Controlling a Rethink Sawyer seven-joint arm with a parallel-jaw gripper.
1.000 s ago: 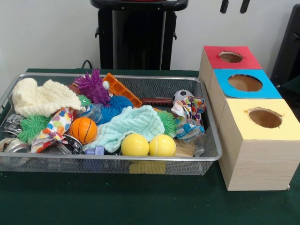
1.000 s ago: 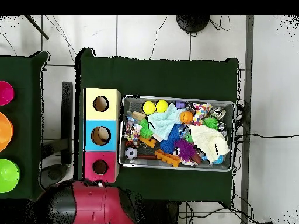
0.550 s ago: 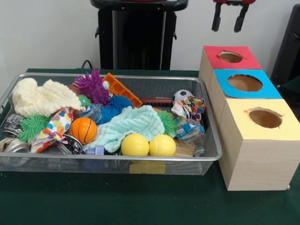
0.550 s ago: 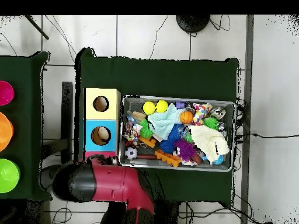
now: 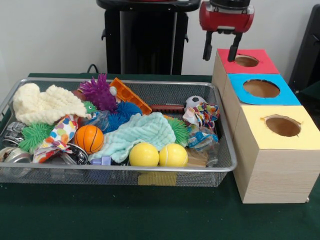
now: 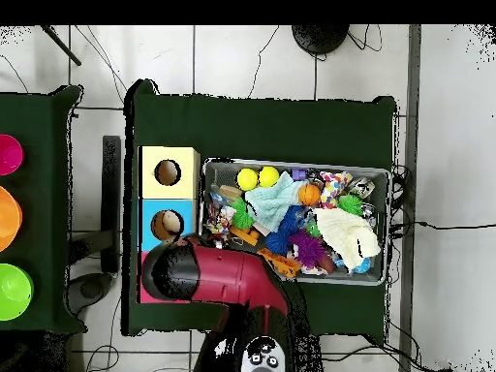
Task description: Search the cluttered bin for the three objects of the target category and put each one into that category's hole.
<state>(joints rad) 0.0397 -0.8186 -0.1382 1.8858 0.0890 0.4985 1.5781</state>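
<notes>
While nothing from the bin (image 5: 220,167) is sitting in its grasp, the gripper (image 5: 220,48) is hanging with its two fingers (image 5: 206,46) spread apart and empty, poised above the bin's far corner just beside the red-topped box (image 5: 248,62). In the overhead view the arm (image 6: 218,275) is covering that box and the nearby end of the bin, so the approach appears to be the step in hand, with no pick begun yet. The task sentence is not naming the target category, so which three things count is a guess; the balls are looking like one plausible set: two yellow balls (image 5: 144,155) are lying touching each other against the near wall, an orange basketball (image 5: 89,138) is resting between a patterned wrapper (image 5: 59,135) and the mint cloth (image 5: 140,134), and a small soccer ball (image 5: 194,102) is sitting near the far wall, closest to the gripper. The next move is calling for a descent over one chosen item with the fingers kept wide, and the soccer ball, nestled against crumpled fabric (image 5: 202,115), is likely needing a careful line so the cloth is not being pinched with it
</notes>
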